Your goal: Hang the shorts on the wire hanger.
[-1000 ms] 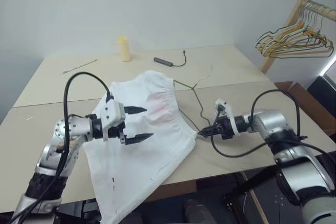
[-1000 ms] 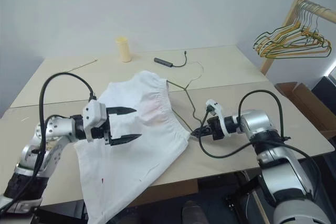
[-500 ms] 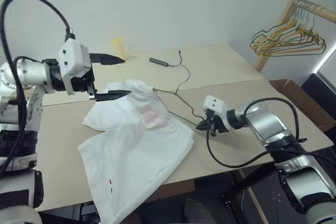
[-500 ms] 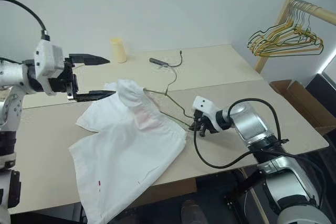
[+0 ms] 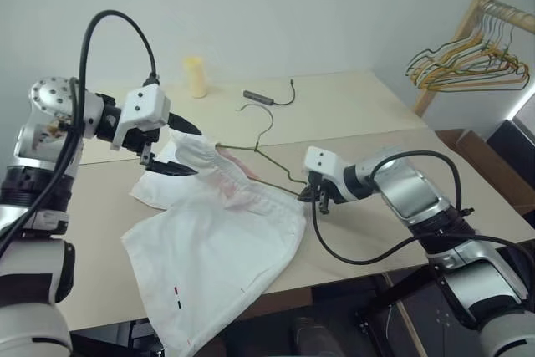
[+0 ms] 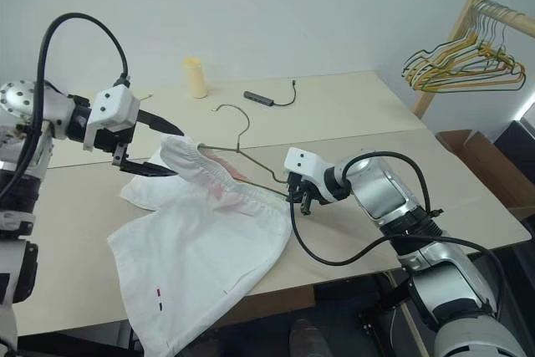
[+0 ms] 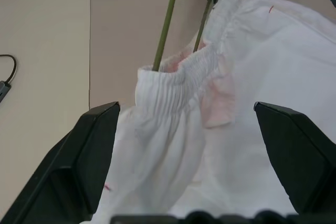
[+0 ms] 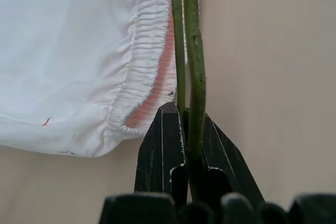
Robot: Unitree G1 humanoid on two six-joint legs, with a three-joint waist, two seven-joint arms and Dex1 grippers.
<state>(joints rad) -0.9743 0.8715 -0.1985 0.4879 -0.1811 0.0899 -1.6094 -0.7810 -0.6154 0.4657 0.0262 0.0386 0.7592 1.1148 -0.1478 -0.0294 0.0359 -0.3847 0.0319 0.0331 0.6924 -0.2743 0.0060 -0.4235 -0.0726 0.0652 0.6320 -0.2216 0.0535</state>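
The white shorts are being spread across the near half of the beige table, with the elastic waistband raised off the surface where one end of the wire hanger is being threaded into it. In the left wrist view the two green wires of the hanger are seen entering the gathered waistband, beside a faint pink mark on the fabric. The hanger's other corner is being clamped by the right gripper, whose black fingers are pressed together on the wire just beside the waistband's edge, as the right wrist view shows. The hanger's curled hook is being held clear of the table, pointing toward the far side. The left gripper is being held at the raised end of the waistband with its fingers spread wide, one on each side of the cloth and nothing gripped. Farther back on the table, a pale yellow cup and a dark cabled device are lying. At the right, a wooden rack is carrying a bunch of coloured hangers.
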